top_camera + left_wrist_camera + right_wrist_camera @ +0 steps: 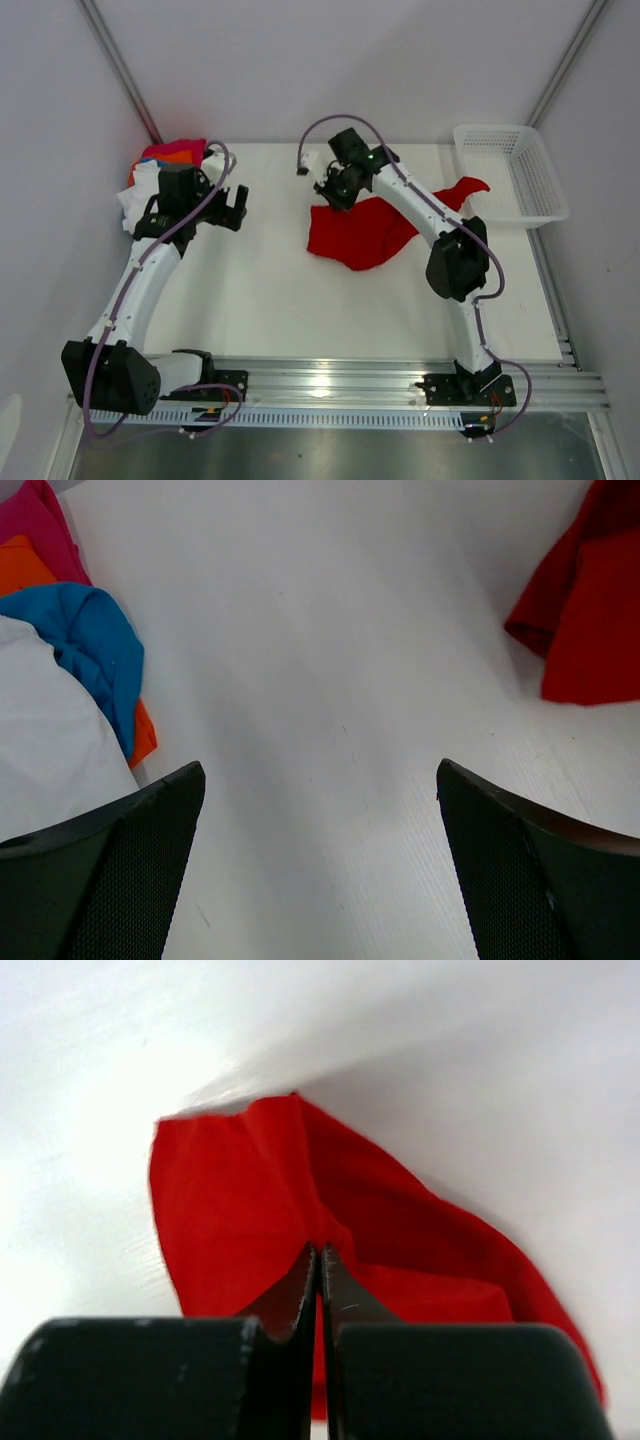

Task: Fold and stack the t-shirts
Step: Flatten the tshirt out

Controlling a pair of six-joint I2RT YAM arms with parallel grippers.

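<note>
my right gripper (320, 1255) clamped on a fold of the crumpled bright red cloth t-shirt (230, 1200), mid-table toward the far edge, my left gripper (320, 780) spread wide above the white table (330, 630), near the heap of white, blue, orange and pink t-shirts (90, 650) at the far-left corner

Bright, even overhead light, glare on the table (90, 1070), soft shadows, right wrist view slightly blurred.
</note>
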